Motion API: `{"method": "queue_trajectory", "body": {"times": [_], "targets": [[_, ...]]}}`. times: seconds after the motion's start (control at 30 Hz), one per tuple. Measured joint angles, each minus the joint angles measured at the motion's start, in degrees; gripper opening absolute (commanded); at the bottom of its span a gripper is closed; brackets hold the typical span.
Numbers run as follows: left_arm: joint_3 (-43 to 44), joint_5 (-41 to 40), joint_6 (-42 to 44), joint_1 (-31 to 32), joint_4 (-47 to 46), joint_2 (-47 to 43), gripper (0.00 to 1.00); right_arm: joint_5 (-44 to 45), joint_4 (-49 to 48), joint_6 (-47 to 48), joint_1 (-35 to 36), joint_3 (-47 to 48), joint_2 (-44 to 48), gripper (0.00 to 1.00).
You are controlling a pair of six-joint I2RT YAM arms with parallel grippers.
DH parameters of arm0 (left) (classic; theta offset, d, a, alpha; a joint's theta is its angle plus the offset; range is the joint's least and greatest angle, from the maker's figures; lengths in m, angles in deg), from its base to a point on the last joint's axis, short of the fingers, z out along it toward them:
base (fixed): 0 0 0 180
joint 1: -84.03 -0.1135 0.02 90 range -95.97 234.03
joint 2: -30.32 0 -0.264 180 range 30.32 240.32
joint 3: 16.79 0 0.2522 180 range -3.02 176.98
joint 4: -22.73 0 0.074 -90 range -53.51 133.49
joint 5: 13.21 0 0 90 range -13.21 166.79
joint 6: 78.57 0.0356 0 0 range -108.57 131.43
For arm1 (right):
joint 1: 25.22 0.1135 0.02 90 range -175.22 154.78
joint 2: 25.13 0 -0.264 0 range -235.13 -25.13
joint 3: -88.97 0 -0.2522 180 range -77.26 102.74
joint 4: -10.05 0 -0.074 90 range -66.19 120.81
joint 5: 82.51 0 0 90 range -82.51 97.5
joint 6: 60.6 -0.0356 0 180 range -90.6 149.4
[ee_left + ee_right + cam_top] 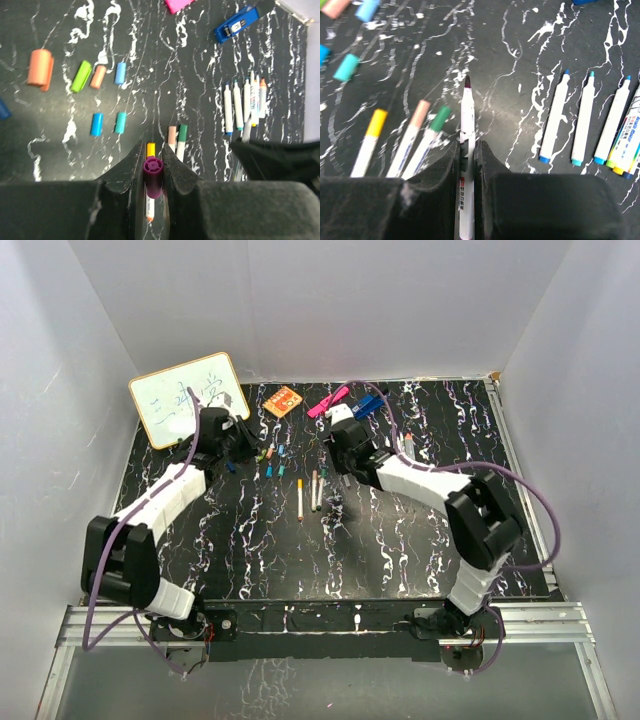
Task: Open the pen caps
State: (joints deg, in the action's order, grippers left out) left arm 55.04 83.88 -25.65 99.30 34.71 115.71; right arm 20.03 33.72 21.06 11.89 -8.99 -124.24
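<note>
A small whiteboard (190, 398) sits at the far left corner of the black marbled desk (300, 550).

Just right of it, my left hand (152, 147) is closed down tight on a purple cap (152, 167). The cap is pinched between both pads, with its open end facing the wrist camera.

On the desk beyond that hand lie several loose caps (98, 76), apart from any pen. Orange, green, peach and light blue ones form a far row. A blue one and a teal one lie nearer.

Near the middle of the desk, three capped pens (419, 112) lie side by side. Their caps are yellow, peach and green.

Immediately right of them, my right hand (467, 146) is shut around the barrel of a white pen (466, 115). Its dark purple tip is bare and points away from the hand.

Further right, a row of uncapped pens (582, 117) lies on the desk with blue and teal tips showing.

Along the far edge are an orange card (284, 401), a pink highlighter (328, 403) and a blue clip tool (236, 25).
</note>
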Motion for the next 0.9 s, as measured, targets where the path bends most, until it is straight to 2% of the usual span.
{"method": "queue_trajectory", "body": {"times": [0.2, 0.37, 0.9], "targets": [[-2.73, -2.86, 3.37, 0.0, 4.81, -5.81, 0.0, 2.99, 1.46, 1.46, -2.51, 5.2, -9.42, 0.0], [-4.7, -4.0, 5.18, 0.0, 7.08, -6.25, 0.0, 4.09, 2.71, 2.8, -4.9, 9.09, -14.47, 0.0], [-5.22, -6.88, 7.69, 0.0, 7.28, 4.09, 0.0, 3.04, 3.17, 5.16, -9.55, 13.33, -20.15, 0.0]]}}
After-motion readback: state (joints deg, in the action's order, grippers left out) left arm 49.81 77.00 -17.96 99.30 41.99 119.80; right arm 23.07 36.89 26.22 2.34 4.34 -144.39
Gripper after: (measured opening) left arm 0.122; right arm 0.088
